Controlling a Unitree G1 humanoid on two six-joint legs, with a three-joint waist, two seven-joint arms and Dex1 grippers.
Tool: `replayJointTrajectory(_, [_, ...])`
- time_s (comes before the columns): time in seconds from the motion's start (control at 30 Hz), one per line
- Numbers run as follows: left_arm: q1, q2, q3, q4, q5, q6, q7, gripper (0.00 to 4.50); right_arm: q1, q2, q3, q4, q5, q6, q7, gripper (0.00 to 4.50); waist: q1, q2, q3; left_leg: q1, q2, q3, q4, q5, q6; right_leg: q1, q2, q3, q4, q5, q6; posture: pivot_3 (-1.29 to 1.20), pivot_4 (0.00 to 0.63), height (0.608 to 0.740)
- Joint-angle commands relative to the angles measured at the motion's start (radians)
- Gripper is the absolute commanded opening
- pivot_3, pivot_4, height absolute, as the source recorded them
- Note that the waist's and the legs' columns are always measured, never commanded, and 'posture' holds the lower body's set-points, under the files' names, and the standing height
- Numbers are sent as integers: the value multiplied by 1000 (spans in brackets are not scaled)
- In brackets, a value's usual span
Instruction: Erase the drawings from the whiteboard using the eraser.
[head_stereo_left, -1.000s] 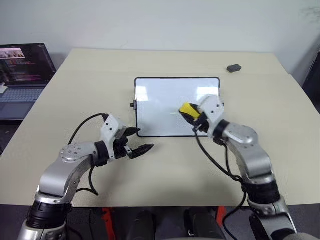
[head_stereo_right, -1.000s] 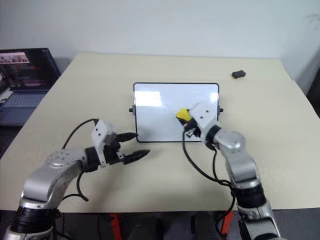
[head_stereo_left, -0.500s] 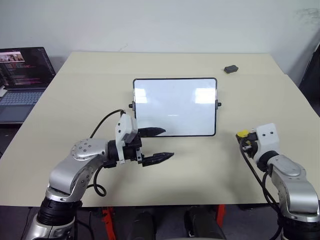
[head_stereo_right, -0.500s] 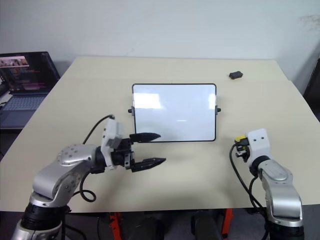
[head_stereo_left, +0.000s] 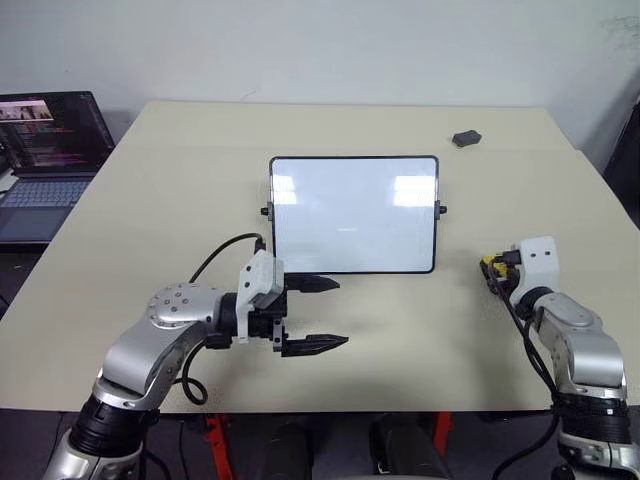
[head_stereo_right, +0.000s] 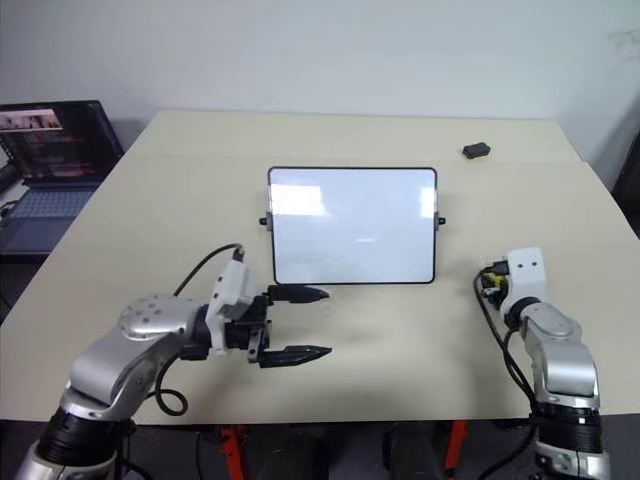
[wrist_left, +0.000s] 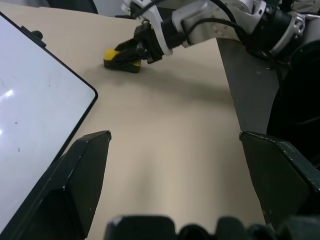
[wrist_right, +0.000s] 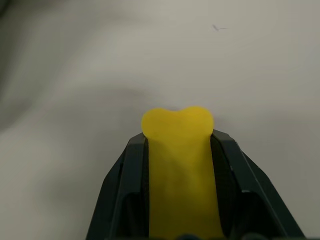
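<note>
The whiteboard (head_stereo_left: 353, 213) stands propped up in the middle of the tan table (head_stereo_left: 180, 180). Its face is plain white with glare patches, and the drawings are out of view. My right gripper (head_stereo_left: 491, 270) sits low over the table to the right of the board, shut on the yellow eraser (wrist_right: 177, 165). The eraser (wrist_left: 119, 58) is at or just above the tabletop, clear of the board's frame. My left gripper (head_stereo_left: 338, 312) hovers open in front of the board's near left corner. It points to the right and nothing is between its fingers (wrist_left: 75, 190).
An open laptop (head_stereo_left: 45, 150) stands off the table's left side. A small dark grey lump (head_stereo_left: 465, 137) lies near the far right corner. The table's right edge runs close beside my right arm.
My right gripper carried the eraser off the board's lower right area, rightward and down to the table beside it. My left gripper swung a little rightward and toward the table's near edge, still open.
</note>
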Motion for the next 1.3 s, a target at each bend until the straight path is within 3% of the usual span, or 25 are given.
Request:
replayJointTrajectory(0.03, [6, 7, 14, -18, 2, -27, 1, 4500, -36, -32, -37, 37, 23, -23, -4, 1269, 0, 0, 0, 0, 0, 0, 0, 0, 0, 0, 0, 0, 0, 0, 0, 0, 150, 740])
replayJointTrajectory(0.3, [13, 13, 16, -12, 13, -36, 6, 4500, -63, -32, -66, 93, 89, 28, -6, 1269, 0, 0, 0, 0, 0, 0, 0, 0, 0, 0, 0, 0, 0, 0, 0, 0, 150, 740])
replayJointTrajectory(0.63, [42, 23, 27, -32, 10, -24, 35, 4500, -59, -40, -75, 119, 126, 52, -16, 4468, 0, 0, 0, 0, 0, 0, 0, 0, 0, 0, 0, 0, 0, 0, 0, 0, 150, 740])
replayJointTrajectory(0.87, [47, 22, 30, -30, 10, -28, 57, 4500, -38, -59, -67, 84, 109, -25, -29, 4468, 1, 0, 0, 0, 0, 0, 0, 0, 0, 0, 0, 0, 0, 0, 0, 0, 150, 740])
replayJointTrajectory(1.03, [68, 1, 93, -12, 16, -38, 140, 4500, 14, -24, -141, -188, 167, -82, -68, 4468, 0, 3, 1, -1, 0, 0, 0, 0, 0, 0, 0, 0, 0, 0, 0, 0, 150, 740])
replayJointTrajectory(1.17, [127, -51, 189, -18, 1, -30, 256, 4500, 107, 59, -34, -468, 237, -132, -32, 4468, -5, 3, 1, 0, 2, -1, -1, 0, 0, -1, 1, 0, 0, 0, 0, 0, 150, 740])
replayJointTrajectory(1.3, [177, -127, 245, -60, 22, -40, 388, 4500, 209, 129, 58, -491, 203, -246, -27, 4468, 3, 2, 0, 0, 2, -2, 0, 0, 0, 0, 0, -1, 0, 0, 0, 0, 150, 740])
